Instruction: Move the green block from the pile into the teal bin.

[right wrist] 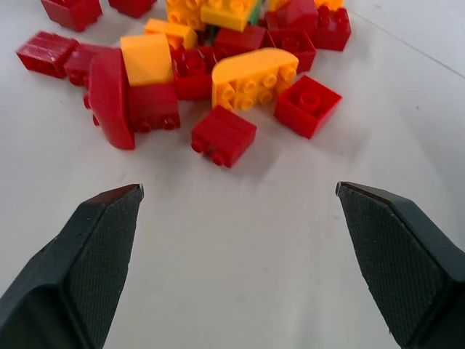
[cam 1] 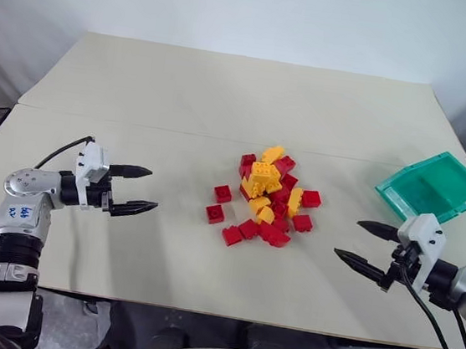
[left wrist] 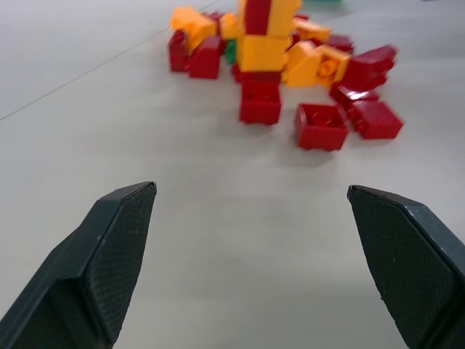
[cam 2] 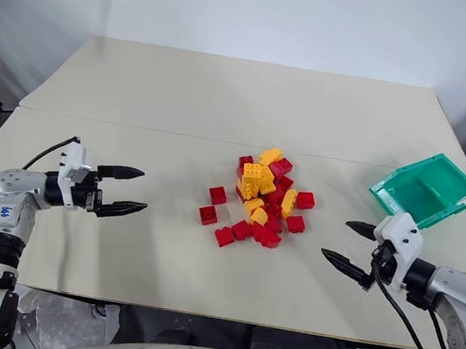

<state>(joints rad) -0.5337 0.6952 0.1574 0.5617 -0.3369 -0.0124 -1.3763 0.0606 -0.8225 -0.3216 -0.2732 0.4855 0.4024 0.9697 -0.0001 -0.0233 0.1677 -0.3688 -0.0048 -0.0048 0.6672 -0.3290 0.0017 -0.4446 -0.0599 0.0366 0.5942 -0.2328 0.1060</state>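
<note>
The pile (cam 1: 268,200) of red and yellow bricks lies in the middle of the table. The green block (left wrist: 231,51) shows as a small green sliver, mostly buried among yellow and red bricks; it peeks out again in the right wrist view (right wrist: 254,11). The teal bin (cam 1: 429,188) sits at the table's right edge, tilted, with nothing in it. My left gripper (cam 1: 152,190) hovers open to the left of the pile, pointing at it. To the right of the pile my right gripper (cam 1: 347,238) is open too, aimed at the bricks, just in front of the bin.
The beige table (cam 1: 183,93) stretches bare behind the pile, with a seam running across it. A few loose red bricks (cam 1: 222,193) lie at the pile's left side. A white wall stands behind the table.
</note>
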